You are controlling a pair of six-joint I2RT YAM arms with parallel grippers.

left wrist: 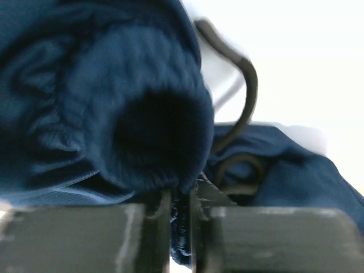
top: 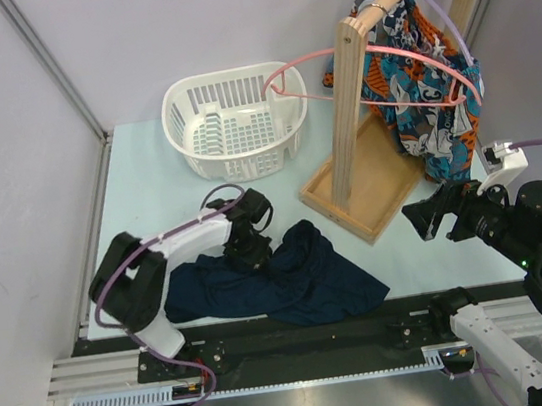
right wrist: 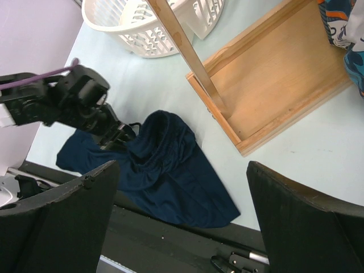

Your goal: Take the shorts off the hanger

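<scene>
The task is nearly done. The board shorts (top: 428, 100) hang at the far end of the wooden rack (top: 350, 121), draped on the lavender hanger (top: 439, 16), whose hook sits over the rack's top rod. A pink hanger (top: 311, 59) juts from the same rod toward the white basket (top: 197, 92) on the rack's left. The task's shorts are already off their hanger.

Neither arm is on the board shorts. The left fingers (left wrist: 74, 239) are clenched on a fold of the plain navy garment (top: 292, 281), which lies crumpled on the table (top: 149, 200) in front of the rack's base and is the task's garment. The right fingers (right wrist: 62, 216) are spread wide and grasp nothing. They are raised, just in front of the rack's base and below the board shorts.

Little is left, I judge: letting go of the navy shorts.
</scene>
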